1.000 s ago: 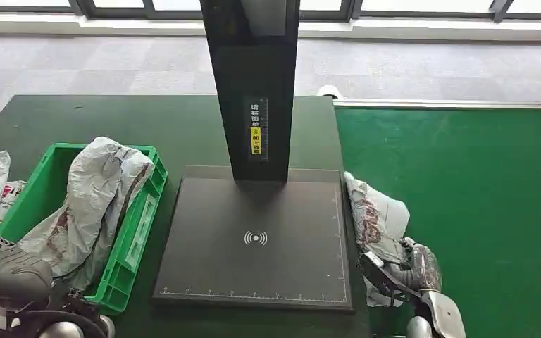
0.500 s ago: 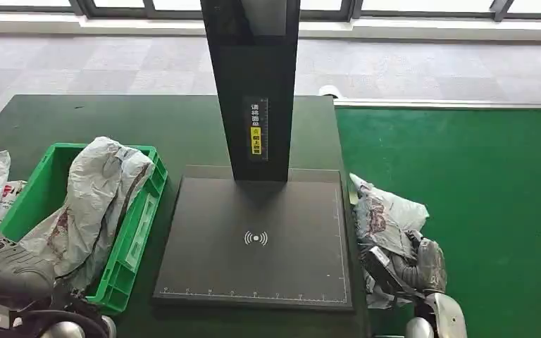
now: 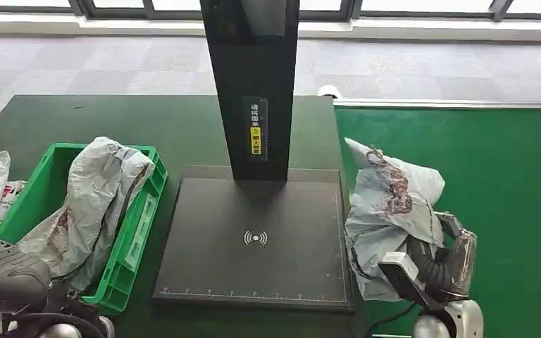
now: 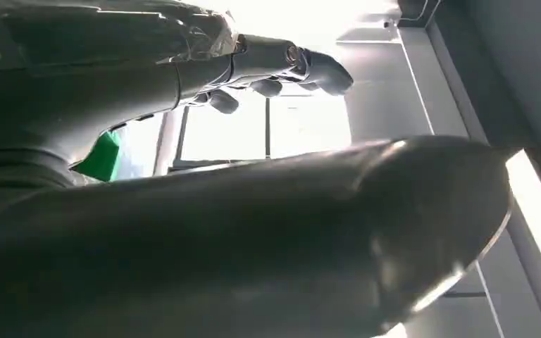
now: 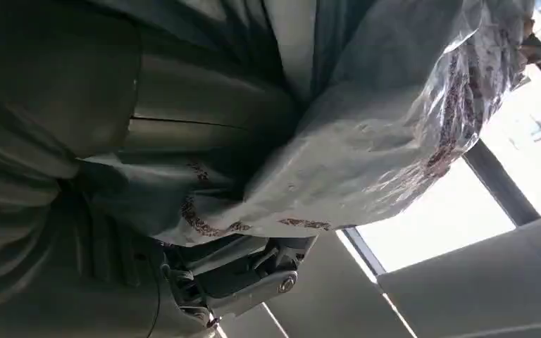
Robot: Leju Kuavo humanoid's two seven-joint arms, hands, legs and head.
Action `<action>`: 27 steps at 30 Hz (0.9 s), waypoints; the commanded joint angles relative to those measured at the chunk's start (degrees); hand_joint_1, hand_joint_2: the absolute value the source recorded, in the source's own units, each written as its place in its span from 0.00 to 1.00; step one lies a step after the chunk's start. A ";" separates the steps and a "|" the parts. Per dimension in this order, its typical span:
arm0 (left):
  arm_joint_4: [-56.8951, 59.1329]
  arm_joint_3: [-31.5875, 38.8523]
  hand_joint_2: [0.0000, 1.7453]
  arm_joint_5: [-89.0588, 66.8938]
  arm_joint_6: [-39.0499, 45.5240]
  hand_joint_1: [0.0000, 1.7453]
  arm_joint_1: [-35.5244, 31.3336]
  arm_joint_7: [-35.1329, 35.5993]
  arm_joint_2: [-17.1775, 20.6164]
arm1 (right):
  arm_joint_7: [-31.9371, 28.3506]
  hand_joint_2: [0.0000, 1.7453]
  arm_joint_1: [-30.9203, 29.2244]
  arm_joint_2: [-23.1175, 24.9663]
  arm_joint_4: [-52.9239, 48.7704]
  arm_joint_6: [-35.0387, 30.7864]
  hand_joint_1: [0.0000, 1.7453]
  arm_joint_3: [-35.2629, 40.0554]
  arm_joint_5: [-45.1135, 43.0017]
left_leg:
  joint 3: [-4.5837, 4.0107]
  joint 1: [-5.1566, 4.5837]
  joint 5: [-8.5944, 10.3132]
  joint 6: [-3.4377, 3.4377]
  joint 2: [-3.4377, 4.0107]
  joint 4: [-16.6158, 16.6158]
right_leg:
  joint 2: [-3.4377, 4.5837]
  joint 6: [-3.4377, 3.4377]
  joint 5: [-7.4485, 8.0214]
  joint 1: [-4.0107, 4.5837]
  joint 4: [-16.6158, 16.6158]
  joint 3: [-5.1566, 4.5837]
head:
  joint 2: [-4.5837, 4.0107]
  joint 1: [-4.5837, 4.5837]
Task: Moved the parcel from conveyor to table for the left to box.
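Fingers of my right hand (image 3: pixel 445 257) are wrapped around the grey plastic parcel (image 3: pixel 389 204), which I hold up at the seam between the green conveyor belt (image 3: pixel 493 183) and the dark table (image 3: pixel 148 127).

In the head view the parcel sits just beside the right edge of the black scanner pad (image 3: pixel 253 239), its crumpled top tilted toward the scanner's upright column (image 3: pixel 253 84); the right wrist view shows the same bag (image 5: pixel 366 141) bunched against the hand. My left hand (image 3: pixel 3 274) hovers low beside the green crate (image 3: pixel 137 232), which already holds another grey parcel (image 3: pixel 95 201). In the left wrist view its fingers (image 4: pixel 275 63) stretch out apart, holding nothing.
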 commanded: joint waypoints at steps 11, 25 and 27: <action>5.23 -2.82 0.00 1.40 -0.02 0.00 -3.18 0.26 2.57 | -11.34 1.00 -6.00 -3.12 -3.96 -1.54 1.00 25.21 -6.42 | 0.08 0.03 0.05 -0.09 0.32 -0.09 | 0.26 -0.03 0.14 0.03 -0.08 -0.02 | 0.00 0.00; 9.83 -7.10 0.00 3.72 -0.02 0.00 -6.05 0.26 4.19 | -4.93 1.00 -18.94 -2.97 19.33 2.04 1.00 34.79 -4.35 | 0.67 0.05 0.19 -0.10 0.26 -0.10 | 0.21 0.03 0.23 0.04 -0.07 0.14 | 0.00 -0.02; 10.45 -7.69 0.00 4.23 -0.02 0.00 -6.64 0.26 4.39 | -4.71 1.00 -21.53 -3.09 24.54 2.37 1.00 35.64 -5.93 | 0.61 0.07 0.21 -0.10 0.22 -0.08 | 0.20 0.03 0.26 0.06 -0.09 0.11 | 0.00 0.00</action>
